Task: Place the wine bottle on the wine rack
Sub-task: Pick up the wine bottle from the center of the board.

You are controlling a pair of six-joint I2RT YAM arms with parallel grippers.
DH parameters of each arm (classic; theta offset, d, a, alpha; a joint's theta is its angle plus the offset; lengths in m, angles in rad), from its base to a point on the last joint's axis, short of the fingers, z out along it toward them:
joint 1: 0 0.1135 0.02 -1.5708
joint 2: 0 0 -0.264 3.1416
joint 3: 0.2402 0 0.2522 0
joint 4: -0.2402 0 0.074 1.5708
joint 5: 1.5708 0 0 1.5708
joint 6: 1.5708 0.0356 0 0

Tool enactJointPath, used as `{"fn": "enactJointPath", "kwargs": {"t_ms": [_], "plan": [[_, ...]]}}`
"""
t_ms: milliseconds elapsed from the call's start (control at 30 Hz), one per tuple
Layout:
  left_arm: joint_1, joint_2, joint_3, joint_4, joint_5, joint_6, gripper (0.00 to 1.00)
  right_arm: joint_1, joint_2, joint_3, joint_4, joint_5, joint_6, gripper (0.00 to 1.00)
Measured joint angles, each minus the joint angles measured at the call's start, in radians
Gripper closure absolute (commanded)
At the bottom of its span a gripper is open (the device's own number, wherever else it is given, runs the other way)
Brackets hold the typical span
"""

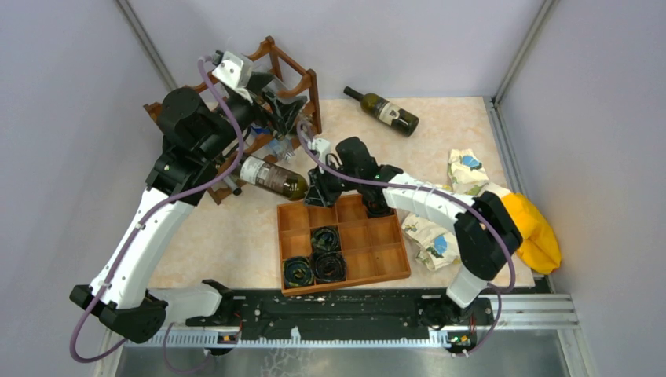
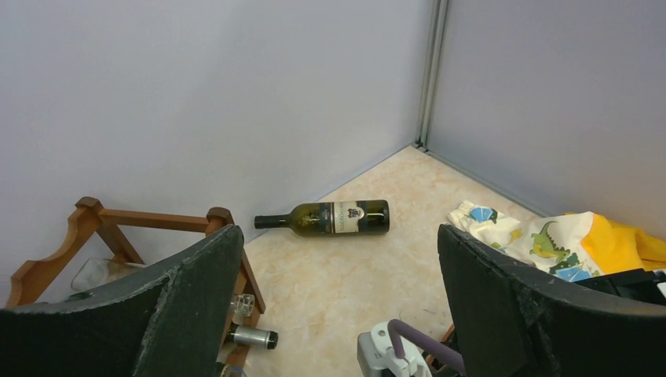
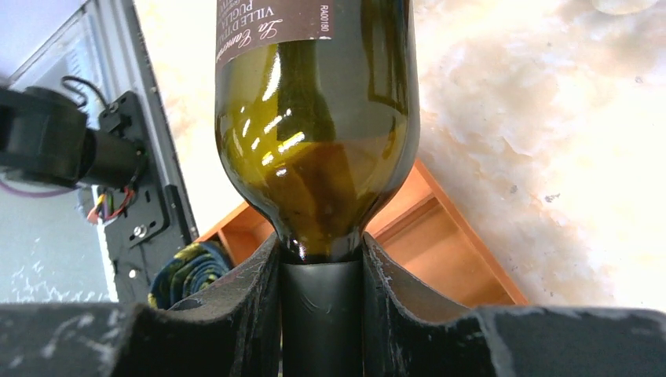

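Right claw (image 3: 322, 263): you have it closed narrowly on the black-capped neck of the wine bottle (image 3: 314, 141), one finger (image 3: 251, 298) pressed to each side, shoulder of the glass just past the tips. From overhead the right claw (image 1: 320, 191) sits at the far-left corner of the orange-brown tray (image 1: 385, 276), and the wine bottle (image 1: 271, 177) lies near horizontal, neck toward the tray, base toward the low near rail of the wine rack (image 1: 292, 69); you cannot tell whether the base rests on that rail. Left claw (image 2: 339, 236): jaws spread as wide as they go, nothing between them, fingers (image 2: 196, 290) dark and bare. Overhead, the left claw (image 1: 279, 110) hangs over the rack's upper tiers, and the rack's scalloped brown frame (image 2: 149, 220) shows just behind its left finger. Farther out: a second bottle (image 1: 389, 112) lies on its side on the marbled surface (image 1: 236, 236) near the back wall, well apart from the rack. Dark rolled items (image 1: 322, 259) fill the tray's near-left compartments. Printed cloths (image 1: 465, 169) and a yellow cloth (image 1: 538, 232) lie at the right edge
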Motion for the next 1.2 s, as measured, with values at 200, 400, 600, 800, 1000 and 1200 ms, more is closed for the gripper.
{"fn": "enactJointPath", "kwargs": {"t_ms": [200,400,600,800,1000,1200], "plan": [[0.0,0.0,0.0,0.003,-0.009,0.05,0.01,0.0,0.107,0.048,0.02,0.08,0.045,1.0],[0.005,0.0,0.0,0.005,-0.023,0.084,0.01,0.001,0.162,0.079,0.023,0.109,0.067,1.0],[0.005,0.0,0.0,0.013,-0.033,0.111,0.01,0.003,0.163,0.091,0.026,0.09,0.077,1.0],[0.005,0.003,0.0,0.029,-0.042,0.133,0.01,0.005,0.163,0.091,0.037,0.082,0.085,1.0],[0.006,0.014,0.0,0.035,-0.043,0.142,0.01,0.005,0.163,0.091,0.039,0.082,0.095,1.0],[0.006,0.016,0.0,0.045,-0.043,0.149,0.01,0.003,0.161,0.091,0.039,0.08,0.095,1.0]]}}
